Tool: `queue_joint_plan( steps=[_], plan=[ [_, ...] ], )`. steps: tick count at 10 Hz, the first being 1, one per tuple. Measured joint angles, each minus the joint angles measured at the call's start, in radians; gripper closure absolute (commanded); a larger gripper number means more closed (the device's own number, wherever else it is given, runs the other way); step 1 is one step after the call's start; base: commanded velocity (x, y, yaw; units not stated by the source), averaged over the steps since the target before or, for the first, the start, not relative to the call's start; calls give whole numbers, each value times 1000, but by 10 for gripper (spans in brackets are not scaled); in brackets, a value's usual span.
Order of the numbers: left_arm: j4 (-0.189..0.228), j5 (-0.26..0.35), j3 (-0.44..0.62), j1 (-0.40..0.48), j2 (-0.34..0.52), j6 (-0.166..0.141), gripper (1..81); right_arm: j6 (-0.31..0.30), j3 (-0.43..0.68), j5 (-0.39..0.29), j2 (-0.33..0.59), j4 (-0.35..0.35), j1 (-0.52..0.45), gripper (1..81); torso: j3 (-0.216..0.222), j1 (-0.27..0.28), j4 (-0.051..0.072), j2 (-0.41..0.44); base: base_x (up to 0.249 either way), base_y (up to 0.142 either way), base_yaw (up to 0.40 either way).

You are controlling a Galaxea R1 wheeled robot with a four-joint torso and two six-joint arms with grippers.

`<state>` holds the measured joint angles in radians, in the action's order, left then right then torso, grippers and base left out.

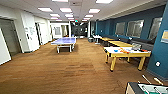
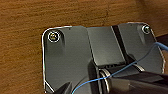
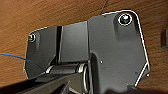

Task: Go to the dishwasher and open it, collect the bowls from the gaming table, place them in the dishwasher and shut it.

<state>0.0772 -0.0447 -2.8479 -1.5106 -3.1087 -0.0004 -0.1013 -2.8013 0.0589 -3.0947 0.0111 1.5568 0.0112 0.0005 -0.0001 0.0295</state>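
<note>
Nearest to me, at the lower right corner of the head view, I see the corner of the foosball table (image 1: pixel 147 88) with its green field and rods. Under both wrists there is only the brown wooden floor (image 1: pixel 62 72). The wrist views do not let me see the fingers, so I cannot tell if the left claw or the right claw is apart or together.

A little further, on the right side near the blue wall (image 1: pixel 160 50), stands the gaming table (image 1: pixel 126 53), with white tabletop, yellow rim and yellow legs. On it I make out the bowls: a blue bowl (image 1: pixel 116 50) toward the near-left part and orange bowls (image 1: pixel 124 50) beside it, close to each other. More small coloured things lie toward the far right end, but they are too blurred to name.

I judge these bowls to be light, stiff plastic with a smooth and probably slippery surface, not fragile. I think the best hold is on the rim, one finger inside and one outside, because the shallow round body gives no flat side to pinch.

Further back in the room stands a blue ping-pong table (image 1: pixel 64 41), and behind the gaming table a row of plain yellow tables (image 1: pixel 117 43) goes along the wall.
</note>
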Motion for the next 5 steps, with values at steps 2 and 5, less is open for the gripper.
queue_joint_plan(
  steps=[2,5],
  plan=[
    [0,1,0,-2,0,0,10,0,0,-3,0,0,3,10,0,0,0,0,190,0,0],
    [0,1,-1,-3,0,0,10,0,0,-2,0,0,5,10,0,0,0,0,190,0,0]
  ],
)
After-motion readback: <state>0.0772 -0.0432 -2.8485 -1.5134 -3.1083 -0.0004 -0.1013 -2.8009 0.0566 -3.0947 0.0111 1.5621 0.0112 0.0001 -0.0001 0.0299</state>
